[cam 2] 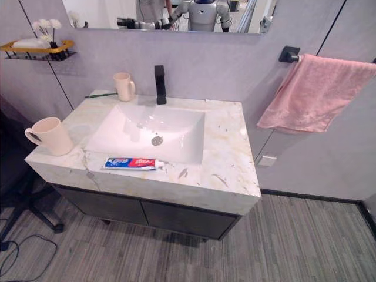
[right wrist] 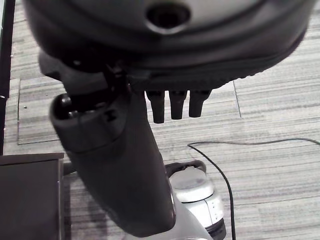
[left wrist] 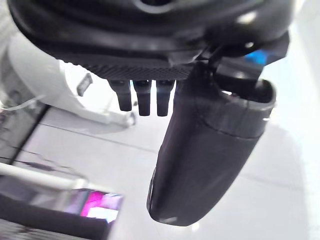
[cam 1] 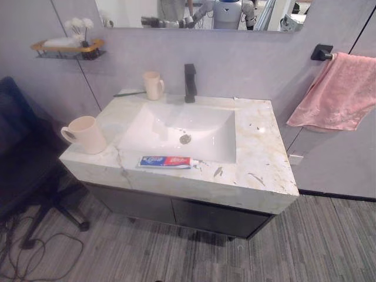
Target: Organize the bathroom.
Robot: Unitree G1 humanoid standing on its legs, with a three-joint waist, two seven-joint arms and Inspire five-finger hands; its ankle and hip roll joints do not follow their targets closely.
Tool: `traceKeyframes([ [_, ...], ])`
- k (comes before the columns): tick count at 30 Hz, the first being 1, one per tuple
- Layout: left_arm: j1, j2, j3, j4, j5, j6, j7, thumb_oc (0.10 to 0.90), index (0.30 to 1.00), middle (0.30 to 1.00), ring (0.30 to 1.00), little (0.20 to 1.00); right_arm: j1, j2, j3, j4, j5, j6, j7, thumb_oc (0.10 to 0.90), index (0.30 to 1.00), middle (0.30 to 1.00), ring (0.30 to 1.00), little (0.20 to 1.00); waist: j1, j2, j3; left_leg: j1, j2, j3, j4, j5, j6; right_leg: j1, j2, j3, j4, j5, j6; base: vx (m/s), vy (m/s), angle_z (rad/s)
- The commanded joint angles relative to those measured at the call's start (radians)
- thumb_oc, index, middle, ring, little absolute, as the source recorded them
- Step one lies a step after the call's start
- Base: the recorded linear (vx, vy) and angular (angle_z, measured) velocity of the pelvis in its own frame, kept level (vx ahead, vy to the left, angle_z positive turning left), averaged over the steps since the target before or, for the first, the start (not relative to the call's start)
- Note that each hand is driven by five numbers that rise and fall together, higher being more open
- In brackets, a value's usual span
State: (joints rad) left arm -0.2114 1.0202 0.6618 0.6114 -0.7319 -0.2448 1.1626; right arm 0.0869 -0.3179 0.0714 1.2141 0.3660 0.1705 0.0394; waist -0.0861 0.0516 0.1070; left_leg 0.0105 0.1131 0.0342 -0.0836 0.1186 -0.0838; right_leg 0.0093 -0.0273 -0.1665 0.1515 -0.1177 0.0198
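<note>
A: Left robot hand [left wrist: 200,150] and right robot hand [right wrist: 120,165]?
B: The left points level, the right hangs; both have fingers straight, holding nothing.
A: Progress?
B: Seemingly none: toothpaste [cam 1: 166,161] lies on the counter [cam 1: 264,170]; toothbrush [cam 1: 130,93] beside the far cup [cam 1: 154,85], not inside.

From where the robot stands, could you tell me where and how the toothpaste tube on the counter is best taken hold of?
Grip the toothpaste tube at its middle, coming down from above, thumb and fingers across its narrow width. It lies flat on the counter, lengthwise along the front lip of the sink, so its long sides are free. The front side looks easier, as the basin edge crowds the far side.
</note>
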Motion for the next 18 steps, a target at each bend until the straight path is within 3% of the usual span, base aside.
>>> traceKeyframes([
  [1, -0.026, 0.190, 0.013, -0.181, 0.266, 0.036, 0.087, 0.800, 0.900, 0.900, 0.900, 0.900, -0.018, -0.034, 0.027, 0.038, 0.012, 0.021, 0.010, 0.800, 0.900, 0.900, 0.900, 0.900, -0.015, -0.011, -0.044, 0.017, 0.010, 0.037, 0.027, -0.079, -0.014, 0.052, 0.014, 0.036, -0.136, 0.041, 0.050, 0.03, -0.031, 0.04],
  [5, -0.073, 0.268, -0.011, -0.340, 0.412, 0.183, -0.016, 0.800, 0.900, 0.900, 0.900, 0.900, -0.018, -0.034, 0.031, 0.046, 0.000, 0.041, 0.022, 0.800, 0.900, 0.900, 0.900, 0.900, -0.018, -0.011, -0.051, 0.024, 0.016, 0.043, 0.033, -0.089, -0.016, 0.057, 0.016, 0.039, -0.129, 0.032, 0.049, 0.02, -0.018, 0.02],
  [6, -0.118, 0.323, -0.054, -0.384, 0.476, 0.265, -0.164, 0.800, 0.900, 0.900, 0.900, 0.900, -0.019, -0.031, 0.038, 0.048, 0.000, 0.048, 0.027, 0.800, 0.900, 0.900, 0.900, 0.900, -0.024, -0.010, -0.055, 0.031, 0.019, 0.051, 0.032, -0.093, -0.016, 0.058, 0.017, 0.040, -0.126, 0.030, 0.050, 0.00, 0.000, 0.00],
  [7, -0.132, 0.336, -0.070, -0.395, 0.494, 0.290, -0.206, 0.800, 0.900, 0.900, 0.900, 0.900, -0.020, -0.031, 0.044, 0.047, -0.002, 0.052, 0.028, 0.800, 0.900, 0.900, 0.900, 0.900, -0.027, -0.008, -0.056, 0.033, 0.019, 0.053, 0.032, -0.095, -0.016, 0.058, 0.017, 0.041, -0.124, 0.030, 0.051, 0.00, 0.000, 0.00],
  [9, -0.211, 0.405, -0.167, -0.416, 0.552, 0.332, -0.429, 0.800, 0.900, 0.900, 0.900, 0.900, -0.025, -0.031, 0.064, 0.052, -0.009, 0.061, 0.032, 0.800, 0.900, 0.900, 0.900, 0.900, -0.040, -0.002, -0.058, 0.041, 0.019, 0.064, 0.033, -0.101, -0.013, 0.060, 0.015, 0.040, -0.120, 0.028, 0.055, 0.01, 0.003, -0.02],
  [12, -0.326, 0.490, -0.307, -0.435, 0.634, 0.313, -0.581, 0.800, 0.900, 0.900, 0.900, 0.900, -0.037, -0.033, 0.086, 0.068, -0.012, 0.069, 0.043, 0.800, 0.900, 0.900, 0.900, 0.900, -0.050, 0.009, -0.064, 0.045, 0.018, 0.076, 0.031, -0.104, -0.012, 0.057, 0.013, 0.043, -0.116, 0.031, 0.064, 0.00, 0.001, -0.04],
  [14, -0.427, 0.526, -0.410, -0.466, 0.721, 0.338, -0.652, 0.800, 0.900, 0.900, 0.900, 0.900, -0.045, -0.034, 0.094, 0.080, -0.008, 0.075, 0.051, 0.800, 0.900, 0.900, 0.900, 0.900, -0.050, 0.014, -0.066, 0.049, 0.018, 0.081, 0.029, -0.107, -0.012, 0.057, 0.013, 0.046, -0.115, 0.030, 0.068, 0.00, 0.003, -0.08],
  [17, -0.613, 0.613, -0.645, -0.483, 0.790, 0.327, -0.787, 0.800, 0.900, 0.900, 0.900, 0.900, -0.062, -0.049, 0.108, 0.096, -0.017, 0.086, 0.063, 0.800, 0.900, 0.900, 0.900, 0.900, -0.066, 0.046, -0.067, 0.058, 0.015, 0.095, 0.019, -0.107, -0.010, 0.056, 0.011, 0.050, -0.118, 0.038, 0.081, 0.00, 0.007, -0.13],
  [18, -0.644, 0.616, -0.679, -0.478, 0.792, 0.321, -0.794, 0.800, 0.900, 0.900, 0.900, 0.900, -0.061, -0.048, 0.108, 0.096, -0.017, 0.086, 0.063, 0.800, 0.900, 0.900, 0.900, 0.900, -0.065, 0.047, -0.067, 0.059, 0.015, 0.096, 0.018, -0.107, -0.010, 0.056, 0.011, 0.049, -0.118, 0.039, 0.082, 0.00, 0.011, -0.15],
])
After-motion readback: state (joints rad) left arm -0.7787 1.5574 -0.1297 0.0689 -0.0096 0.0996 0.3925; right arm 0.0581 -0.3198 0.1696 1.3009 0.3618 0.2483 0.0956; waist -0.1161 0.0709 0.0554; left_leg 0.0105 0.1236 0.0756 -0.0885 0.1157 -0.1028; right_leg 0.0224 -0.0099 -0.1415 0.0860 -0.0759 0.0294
